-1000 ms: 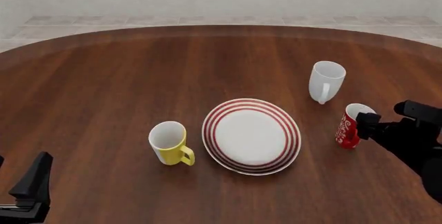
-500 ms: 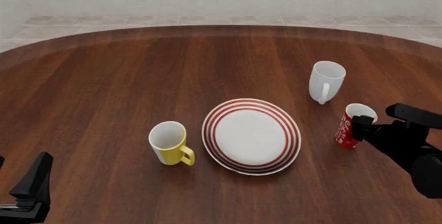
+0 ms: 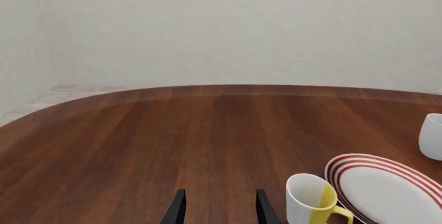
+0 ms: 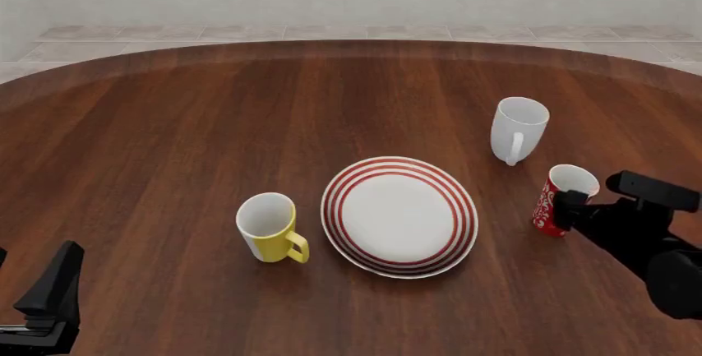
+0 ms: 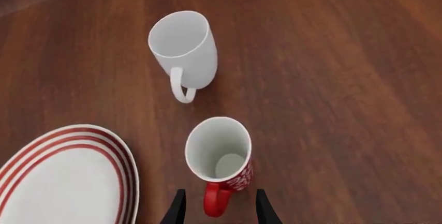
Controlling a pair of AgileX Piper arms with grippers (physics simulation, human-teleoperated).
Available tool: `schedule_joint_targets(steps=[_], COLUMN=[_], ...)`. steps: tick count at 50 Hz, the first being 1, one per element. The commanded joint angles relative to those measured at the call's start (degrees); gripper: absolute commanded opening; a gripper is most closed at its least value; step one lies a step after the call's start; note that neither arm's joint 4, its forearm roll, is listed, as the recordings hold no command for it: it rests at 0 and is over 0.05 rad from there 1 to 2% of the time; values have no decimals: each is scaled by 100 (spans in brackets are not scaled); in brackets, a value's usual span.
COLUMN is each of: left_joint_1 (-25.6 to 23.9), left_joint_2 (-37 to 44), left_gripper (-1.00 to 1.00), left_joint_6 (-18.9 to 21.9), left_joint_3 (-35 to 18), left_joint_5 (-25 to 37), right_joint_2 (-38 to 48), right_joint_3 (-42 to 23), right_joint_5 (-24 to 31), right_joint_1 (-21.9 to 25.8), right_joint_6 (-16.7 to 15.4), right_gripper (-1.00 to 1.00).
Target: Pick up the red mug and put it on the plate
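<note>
A round dark wood table (image 4: 197, 126) is filling the scene, with a pale wall and a tiled floor strip running behind it. The plate (image 4: 399, 216) is lying flat near the table's middle. The red mug (image 4: 561, 198) is standing upright at the plate's 3 o'clock, apart from its rim, with its mouth open to the top. A white mug (image 4: 517, 129) is standing at the red mug's 11 o'clock, near but not touching it, its handle turned toward the camera side. A yellow mug (image 4: 270, 227) is sitting just off the plate's 9 o'clock edge, handle pointing to about 5 o'clock.

The right gripper (image 4: 614, 196) is hovering at the red mug's 3 to 4 o'clock side, with 1 finger showing dark against the mug's near flank. In the right wrist view the right gripper (image 5: 219, 209) is standing with its 2 fingers parted to a moderate gap, the red handle (image 5: 216, 199) lying between the fingertips with bare space on each side, so nothing is being held.

The left gripper (image 4: 49, 290) is waiting at the table's 7 o'clock corner, well apart from every mug. Its wrist view is showing the left gripper's fingers (image 3: 175, 211) parted with only bare wood between them.
</note>
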Motion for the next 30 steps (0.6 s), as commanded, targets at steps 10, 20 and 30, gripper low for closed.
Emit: schedule_joint_targets(steps=[10, 20, 30], left_joint_1=[-2, -2, -2], left_joint_2=[-1, -1, -1], left_gripper=[100, 100, 100], left_joint_6=[-11, -20, -27], left_joint_3=[-20, -33, -46], left_joint_5=[1, 11, 25], right_joint_2=[223, 483, 699], right_joint_3=[-3, -24, -31], right_joint_5=[-150, -308, -429], right_joint_1=[-36, 10, 57], right_joint_6=[-25, -13, 49], right_gripper=[100, 100, 100])
